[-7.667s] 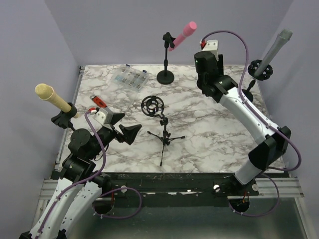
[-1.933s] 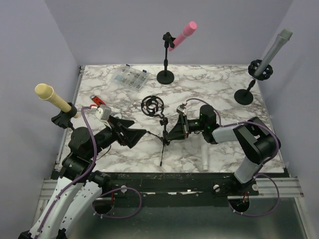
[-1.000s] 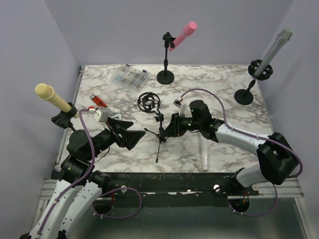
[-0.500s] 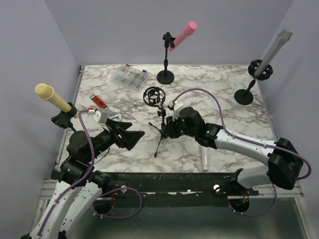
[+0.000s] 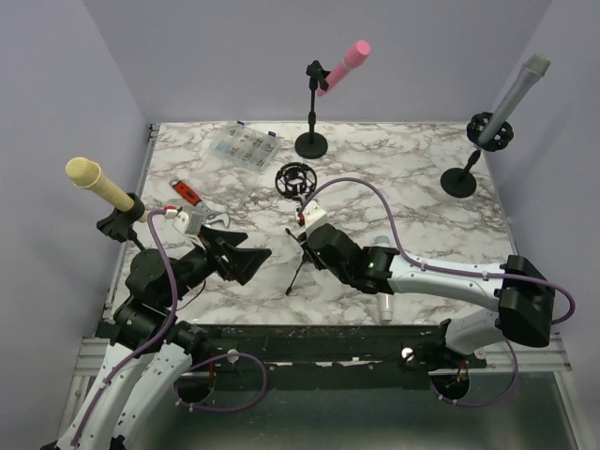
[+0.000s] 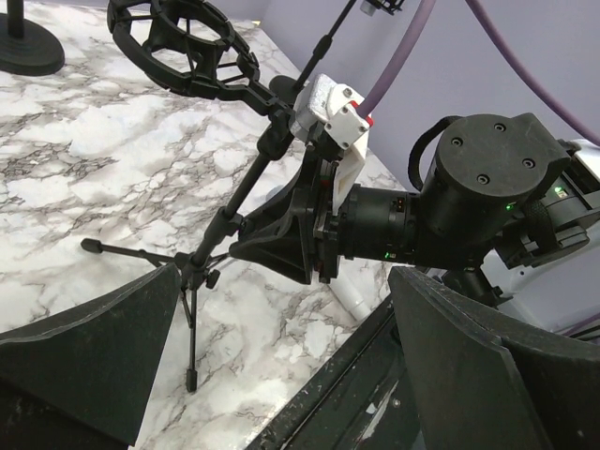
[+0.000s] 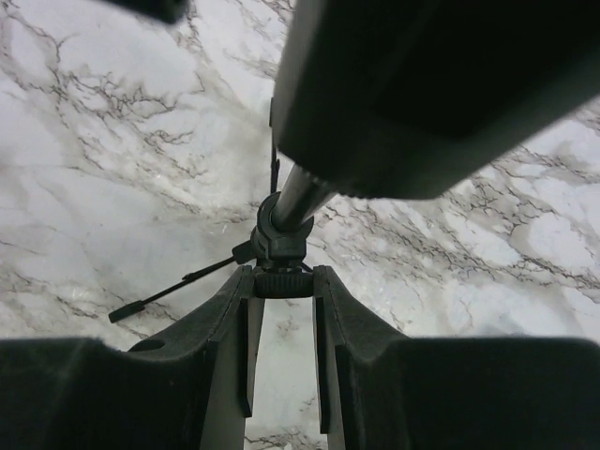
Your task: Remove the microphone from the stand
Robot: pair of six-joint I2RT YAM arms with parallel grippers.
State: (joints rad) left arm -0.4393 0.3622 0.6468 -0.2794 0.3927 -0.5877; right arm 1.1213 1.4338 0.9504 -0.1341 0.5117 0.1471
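A black tripod stand (image 5: 298, 230) with an empty shock mount (image 5: 294, 179) stands tilted at mid-table. My right gripper (image 5: 303, 246) is shut on the stand's hub; in the right wrist view the fingertips (image 7: 246, 292) clamp the knob under the hub (image 7: 281, 239). A white microphone (image 5: 384, 307) lies on the table, partly hidden by the right arm; it also shows in the left wrist view (image 6: 352, 295). My left gripper (image 5: 249, 256) is open and empty, just left of the stand (image 6: 225, 211), with its jaws wide apart.
A pink microphone (image 5: 345, 64) on its stand is at the back, a grey one (image 5: 514, 94) at the right and a yellow one (image 5: 98, 186) at the left edge. A clear parts box (image 5: 246, 147) and a red-handled tool (image 5: 186, 192) lie at the back left.
My right arm came forward from the back and closed on the stand's hub. It has dragged and tilted the stand, the shock mount shifting back and right. The left gripper has barely moved.
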